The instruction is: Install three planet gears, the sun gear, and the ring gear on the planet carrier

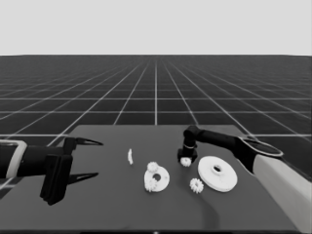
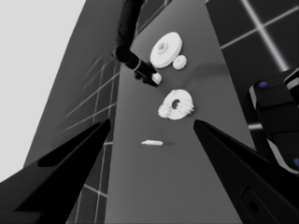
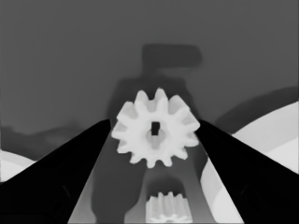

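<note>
Light is coming from overhead, soft & even, w/ no glare anywhere. The table (image 1: 122,204) is showing dim mid-grey, and the white parts are standing out bright against it. A faint shadow is trailing from beside the larger round part (image 1: 218,173) toward the table's near edge. In the right wrist view the right gripper (image 3: 154,122) & the gear (image 3: 155,135) between its fingers are throwing a blocky dark shadow onto the table just beside the larger round part. Sky band is glowing flat, pale.
</note>
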Robot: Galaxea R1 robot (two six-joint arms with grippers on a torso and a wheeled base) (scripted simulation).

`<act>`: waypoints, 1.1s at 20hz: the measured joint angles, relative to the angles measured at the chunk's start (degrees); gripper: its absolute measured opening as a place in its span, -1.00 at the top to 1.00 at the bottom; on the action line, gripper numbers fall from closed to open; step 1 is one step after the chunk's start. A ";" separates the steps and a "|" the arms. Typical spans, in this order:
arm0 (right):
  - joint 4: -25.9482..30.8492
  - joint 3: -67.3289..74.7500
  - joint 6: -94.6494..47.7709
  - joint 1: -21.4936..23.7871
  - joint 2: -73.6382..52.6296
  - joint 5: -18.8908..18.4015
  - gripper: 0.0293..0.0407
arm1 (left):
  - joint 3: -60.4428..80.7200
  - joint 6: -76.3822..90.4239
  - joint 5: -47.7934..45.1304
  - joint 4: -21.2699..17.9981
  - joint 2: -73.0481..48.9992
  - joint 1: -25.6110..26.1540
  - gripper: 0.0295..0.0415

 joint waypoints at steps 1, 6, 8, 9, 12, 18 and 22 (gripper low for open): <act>0.02 -0.11 -0.09 0.01 0.05 0.01 -0.61 | 0.00 0.00 0.00 0.00 0.00 0.00 -0.49; -0.07 -0.36 -0.16 0.02 0.13 0.14 0.68 | 0.00 0.00 0.00 0.00 0.00 0.00 -0.49; -0.08 -0.38 -0.17 0.02 0.14 0.17 0.67 | 0.00 0.00 0.00 0.00 0.00 0.00 -0.49; -0.09 -0.39 -0.17 0.02 0.14 0.18 0.67 | 0.00 0.00 0.00 0.00 0.00 0.00 -0.49; 3.69 12.60 6.18 4.99 -5.21 -6.73 0.67 | 0.00 0.00 0.00 0.00 0.00 0.00 -0.49; 13.77 12.98 6.18 19.41 -5.32 -13.55 0.67 | 0.00 0.00 0.00 0.00 0.00 0.00 -0.49; 14.36 25.25 19.43 19.88 -5.69 -13.54 0.67 | 0.00 0.00 0.00 0.00 0.00 0.00 -0.49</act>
